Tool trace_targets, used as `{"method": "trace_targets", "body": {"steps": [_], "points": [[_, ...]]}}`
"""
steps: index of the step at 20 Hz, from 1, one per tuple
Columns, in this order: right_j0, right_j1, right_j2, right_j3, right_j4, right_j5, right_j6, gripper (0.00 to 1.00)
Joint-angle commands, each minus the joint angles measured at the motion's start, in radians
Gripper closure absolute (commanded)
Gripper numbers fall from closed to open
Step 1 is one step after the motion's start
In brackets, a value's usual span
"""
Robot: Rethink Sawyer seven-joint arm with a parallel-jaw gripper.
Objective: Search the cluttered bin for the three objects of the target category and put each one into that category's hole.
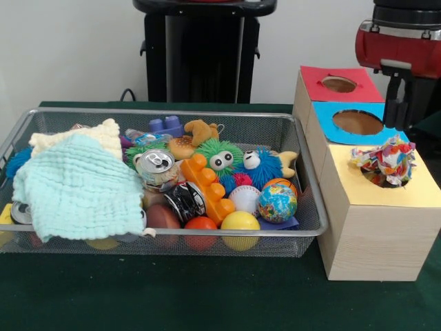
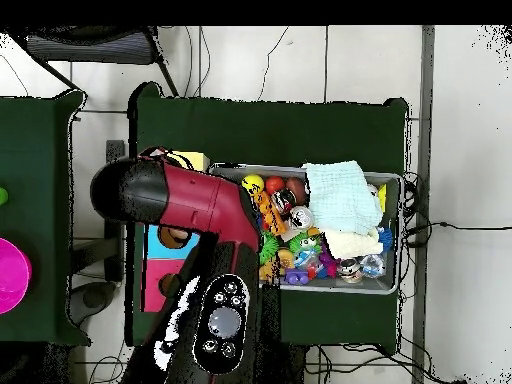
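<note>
A bunched white cloth with many-coloured dots (image 1: 389,160) sits in and over the hole (image 1: 374,181) in the yellow top of the wooden box (image 1: 413,189). My gripper (image 1: 397,124) hangs just above and behind it, over the blue-topped box, apart from the cloth and holding nothing. The wire mesh bin (image 1: 172,112) lies to the left, full of clutter. No other dotted cloth shows in it. In the overhead view my arm (image 2: 190,200) covers part of the boxes and the gripper; the bin (image 2: 330,288) lies to its right.
A mint waffle cloth (image 1: 76,186) and a cream waffle cloth (image 1: 76,140) cover the bin's left end. A can (image 1: 156,165), an orange brick (image 1: 207,186), furry toys and balls fill the rest. The blue-topped hole (image 1: 357,122) and the red-topped hole (image 1: 338,84) stand behind the yellow box.
</note>
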Motion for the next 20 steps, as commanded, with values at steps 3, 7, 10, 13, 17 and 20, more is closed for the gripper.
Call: {"method": "trace_targets", "body": {"steps": [3, 7, 10, 13, 17, 20], "points": [[-0.003, 0.048, 0.097, 0.113, 0.041, 0.034, 0.186, 1.0], [0.014, 0.054, 0.085, 0.114, 0.039, 0.024, 0.199, 1.0], [0.02, 0.065, 0.075, 0.109, 0.037, 0.015, 0.204, 1.0], [0.036, 0.077, 0.05, 0.095, 0.031, 0.012, 0.221, 1.0], [0.032, 0.107, 0.054, 0.074, 0.035, -0.016, 0.215, 1.0], [0.027, 0.125, 0.053, 0.056, 0.035, -0.034, 0.208, 1.0]]}}
